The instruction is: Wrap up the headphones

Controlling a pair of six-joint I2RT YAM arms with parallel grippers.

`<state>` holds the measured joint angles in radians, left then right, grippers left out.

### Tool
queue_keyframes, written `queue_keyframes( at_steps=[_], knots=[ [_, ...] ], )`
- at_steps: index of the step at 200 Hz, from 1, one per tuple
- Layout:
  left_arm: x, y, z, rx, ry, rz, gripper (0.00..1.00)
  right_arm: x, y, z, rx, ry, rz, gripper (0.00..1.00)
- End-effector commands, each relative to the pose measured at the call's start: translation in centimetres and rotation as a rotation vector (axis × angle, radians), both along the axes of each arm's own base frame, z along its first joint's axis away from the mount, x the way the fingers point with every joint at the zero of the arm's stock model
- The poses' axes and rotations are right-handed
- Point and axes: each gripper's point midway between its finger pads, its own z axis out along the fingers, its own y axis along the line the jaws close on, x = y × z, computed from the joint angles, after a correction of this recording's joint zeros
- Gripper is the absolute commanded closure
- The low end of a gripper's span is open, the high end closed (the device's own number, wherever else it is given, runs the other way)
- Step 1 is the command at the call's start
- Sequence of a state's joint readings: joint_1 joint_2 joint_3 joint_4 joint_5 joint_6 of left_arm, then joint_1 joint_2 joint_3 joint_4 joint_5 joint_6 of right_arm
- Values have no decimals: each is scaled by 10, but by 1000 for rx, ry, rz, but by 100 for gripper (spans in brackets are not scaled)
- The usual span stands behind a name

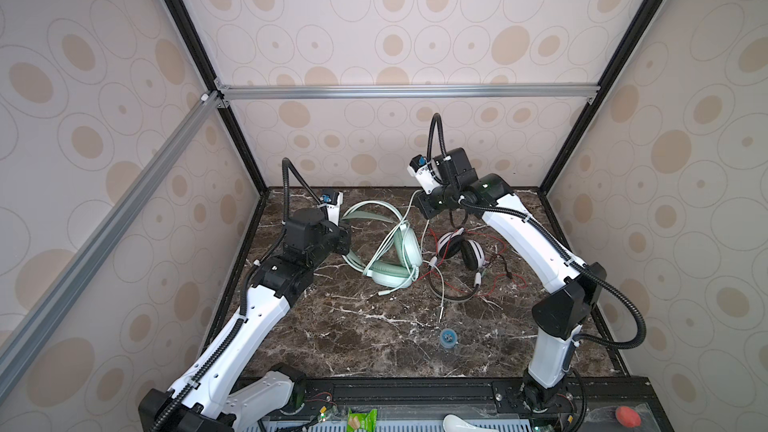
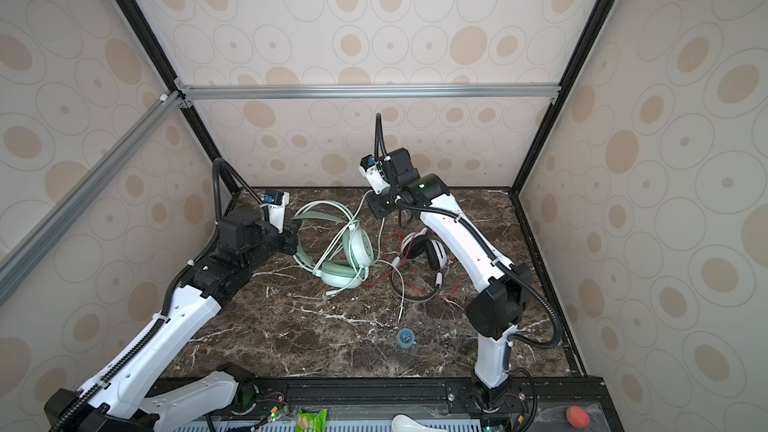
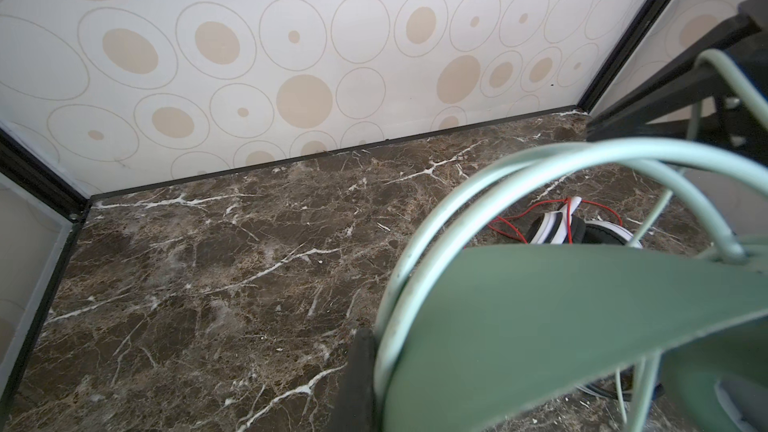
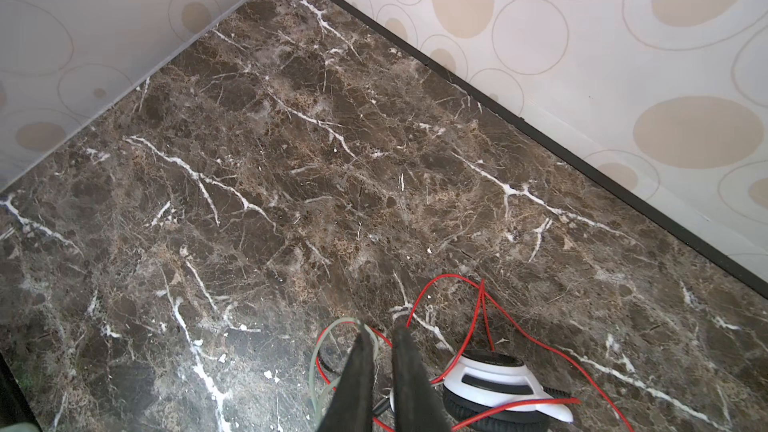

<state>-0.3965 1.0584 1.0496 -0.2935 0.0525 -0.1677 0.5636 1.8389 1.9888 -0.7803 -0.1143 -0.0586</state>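
Left pincer (image 1: 347,241) is clamped tight on the thin hoop of the mint green headphones (image 1: 405,247). In the left wrist view one dark finger (image 3: 357,371) presses against the pale wires, and the wide inner strap crosses in front. This headset is held in the air over the marbled tabletop, left of the middle, with its ear cups hanging.

Right pincer (image 4: 380,328) hangs above the far part of the tabletop, its jaws a narrow slit apart with nothing seen between them. The mint cord (image 4: 312,367) loops past the outer side of one fingertip, and the red cord (image 4: 446,276) passes by the other.

White-and-black headphones (image 1: 461,249) lie just right of the mint pair, with the red cord strewn loosely round them. A small blue round object (image 1: 448,338) sits nearer the front.

Any lettering on the headsets is too small to make out, and so is the print on the green packet (image 1: 361,419) at the front edge.
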Motion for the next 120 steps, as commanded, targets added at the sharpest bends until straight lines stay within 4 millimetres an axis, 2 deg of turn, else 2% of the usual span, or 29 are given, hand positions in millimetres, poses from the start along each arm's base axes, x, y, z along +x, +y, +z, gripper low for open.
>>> queue_keyframes(
  at_steps=[1, 57, 120],
  knots=[
    [-10, -8, 67, -142, -127, -44, 100, 6, -2, 31, 118, -75, -30, 86],
    [-14, -13, 104, -264, -171, -59, 100, 4, 2, 27, 236, -71, -27, 84],
    [-22, -22, 154, -424, -235, -113, 100, 1, 16, 16, 390, -49, -9, 84]
  ],
)
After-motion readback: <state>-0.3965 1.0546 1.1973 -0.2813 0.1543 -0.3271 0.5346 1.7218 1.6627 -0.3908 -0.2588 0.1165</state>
